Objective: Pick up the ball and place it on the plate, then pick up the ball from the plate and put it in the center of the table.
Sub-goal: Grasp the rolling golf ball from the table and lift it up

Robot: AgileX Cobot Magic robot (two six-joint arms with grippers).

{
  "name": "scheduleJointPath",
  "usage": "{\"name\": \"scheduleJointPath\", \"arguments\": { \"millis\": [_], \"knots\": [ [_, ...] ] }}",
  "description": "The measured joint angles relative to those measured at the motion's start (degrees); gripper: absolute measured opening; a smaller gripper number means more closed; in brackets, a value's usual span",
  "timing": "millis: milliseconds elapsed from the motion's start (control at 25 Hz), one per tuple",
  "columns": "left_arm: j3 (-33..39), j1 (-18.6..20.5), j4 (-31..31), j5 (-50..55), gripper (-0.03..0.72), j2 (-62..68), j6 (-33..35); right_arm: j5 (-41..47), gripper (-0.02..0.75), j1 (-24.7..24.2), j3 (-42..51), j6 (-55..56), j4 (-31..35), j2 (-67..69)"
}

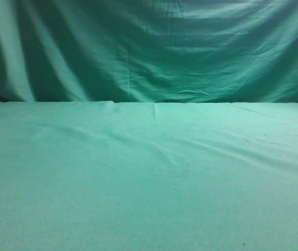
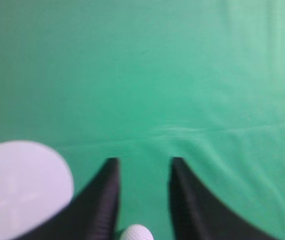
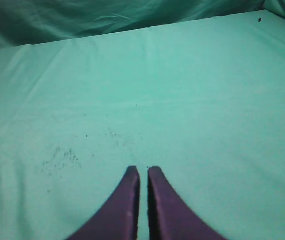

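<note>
The ball (image 2: 136,233), small, white and dimpled, shows at the bottom edge of the left wrist view, low between my left gripper's (image 2: 144,161) black fingers. The fingers stand wider apart than the ball, and the ball sits closer to the left finger. The pale round plate (image 2: 20,187) lies on the green table (image 2: 182,75) just left of the left finger. My right gripper (image 3: 143,170) is shut and empty above bare green cloth (image 3: 182,100). The exterior view shows only the table (image 1: 149,183), with no ball, plate or arm in it.
The darker green backdrop curtain (image 1: 149,52) hangs behind the table's far edge and also shows at the top of the right wrist view (image 3: 82,20). Small dark specks (image 3: 60,157) mark the cloth left of the right gripper.
</note>
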Motion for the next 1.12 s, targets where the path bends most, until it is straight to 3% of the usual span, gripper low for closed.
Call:
{"name": "scheduleJointPath", "arguments": {
  "millis": [160, 320, 600, 760, 1000, 1120],
  "knots": [
    [-0.1, -0.1, -2.6, 0.4, 0.0, -5.4, 5.3, 0.0, 0.048, 0.0, 0.0, 0.0, 0.0, 0.0],
    [-0.3, -2.9, 0.5, 0.3, 0.0, -11.9, 5.7, 0.0, 0.048, 0.0, 0.0, 0.0, 0.0, 0.0],
    [-0.3, -12.3, 5.9, -0.1, 0.0, -21.4, 4.4, -0.2, 0.048, 0.0, 0.0, -0.1, -0.7, 0.0],
    [0.6, -15.2, 8.2, -0.9, 0.0, -25.6, 3.2, -8.9, 0.048, 0.0, 0.1, 1.8, -1.1, 0.0],
    [17.1, -15.4, 9.0, -11.5, 0.0, -35.7, 2.6, -23.8, 0.048, 0.0, 0.1, 2.1, -1.9, 0.0],
    [26.7, -15.4, 8.9, -16.9, 0.0, -41.6, 3.3, -21.2, 0.048, 0.0, -0.8, 2.3, -1.9, 0.0]
  ]
}}
